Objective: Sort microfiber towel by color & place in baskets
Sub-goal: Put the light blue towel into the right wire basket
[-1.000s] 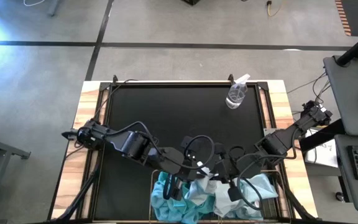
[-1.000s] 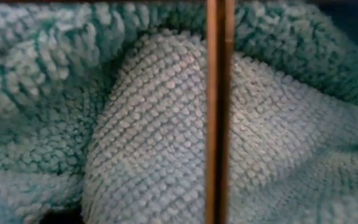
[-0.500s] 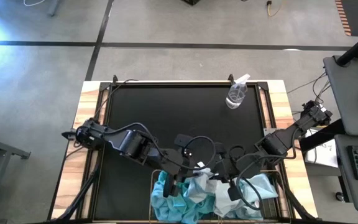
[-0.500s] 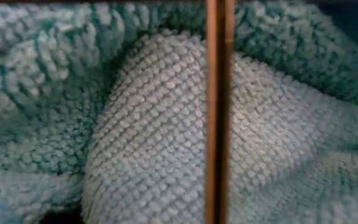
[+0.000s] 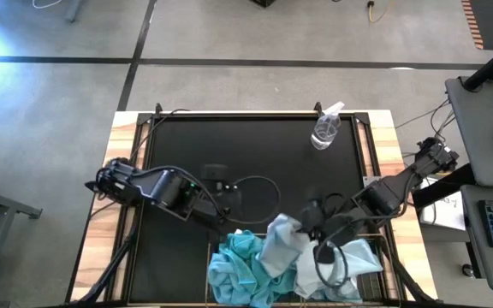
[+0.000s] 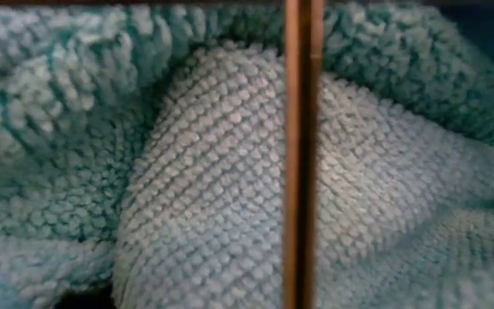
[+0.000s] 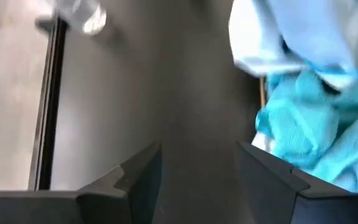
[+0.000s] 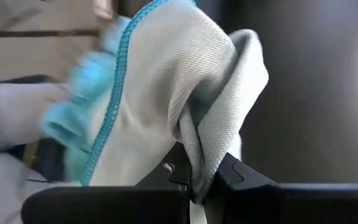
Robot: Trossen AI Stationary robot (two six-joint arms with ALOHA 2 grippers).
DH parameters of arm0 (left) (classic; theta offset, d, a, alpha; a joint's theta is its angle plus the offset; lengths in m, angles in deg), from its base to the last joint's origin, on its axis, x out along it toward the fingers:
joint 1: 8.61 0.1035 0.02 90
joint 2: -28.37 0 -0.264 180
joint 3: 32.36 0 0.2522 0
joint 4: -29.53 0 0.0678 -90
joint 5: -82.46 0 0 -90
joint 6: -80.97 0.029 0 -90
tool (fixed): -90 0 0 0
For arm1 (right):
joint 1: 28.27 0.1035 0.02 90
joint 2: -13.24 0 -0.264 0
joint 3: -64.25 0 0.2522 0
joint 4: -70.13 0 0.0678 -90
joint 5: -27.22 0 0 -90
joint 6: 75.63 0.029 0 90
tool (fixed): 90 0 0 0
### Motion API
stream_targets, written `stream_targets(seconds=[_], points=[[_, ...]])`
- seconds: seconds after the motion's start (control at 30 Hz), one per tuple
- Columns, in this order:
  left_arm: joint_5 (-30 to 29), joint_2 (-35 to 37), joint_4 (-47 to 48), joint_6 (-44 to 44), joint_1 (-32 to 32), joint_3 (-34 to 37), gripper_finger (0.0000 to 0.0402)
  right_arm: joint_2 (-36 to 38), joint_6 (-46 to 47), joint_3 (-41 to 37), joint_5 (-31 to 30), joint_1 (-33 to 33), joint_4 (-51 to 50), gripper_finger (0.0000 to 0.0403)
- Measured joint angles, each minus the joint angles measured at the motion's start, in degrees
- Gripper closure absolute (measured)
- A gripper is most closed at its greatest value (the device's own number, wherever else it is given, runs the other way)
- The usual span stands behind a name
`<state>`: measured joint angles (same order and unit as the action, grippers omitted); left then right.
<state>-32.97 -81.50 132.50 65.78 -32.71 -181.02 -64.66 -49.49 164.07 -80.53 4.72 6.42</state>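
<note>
Turquoise towels (image 5: 238,269) and pale grey-blue towels (image 5: 349,257) lie heaped in the two wire baskets (image 5: 210,250) at the table's near edge. My right gripper (image 5: 305,233) is shut on a pale grey-blue towel (image 5: 278,244) over the far rim of the baskets. My left gripper (image 7: 197,168) is open and empty above the black mat, left of the heap; it also shows in the high view (image 5: 228,216). The low view is filled by towels (image 6: 187,172) pressed behind a basket wire (image 6: 303,154). My right gripper pinches a bunched fold of the pale grey-blue towel (image 8: 197,168) between its two fingers; the fold is of more than one layer. The fingers come from the table's right side. The towel stands raised above the heap, and its turquoise-stitched edge (image 8: 114,87) runs down toward the basket.
A clear spray bottle (image 5: 325,128) lies on the black mat at the far right. The mat's middle and left (image 5: 229,145) are bare. Cables loop by the left arm (image 5: 255,184).
My left gripper has drawn back from the towel heap toward the table's left and far side, empty. My right gripper has moved a little toward the far edge and has drawn the pale grey-blue towel up out of the heap; the turquoise towels stay in the basket.
</note>
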Motion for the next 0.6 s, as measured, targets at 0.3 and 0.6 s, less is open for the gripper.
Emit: stream_targets(seconds=[0.3,0.6], points=[[0.0,4.8,0.9,-4.4,-0.7,0.7,0.023,1.3,24.3,5.2,-3.4,0.0,-26.5,0.0393],[-1.1,8.6,0.8,-6.7,-0.9,0.9,0.0233,1.3,41.9,4.7,2.6,5.3,-36.5,0.0393]])
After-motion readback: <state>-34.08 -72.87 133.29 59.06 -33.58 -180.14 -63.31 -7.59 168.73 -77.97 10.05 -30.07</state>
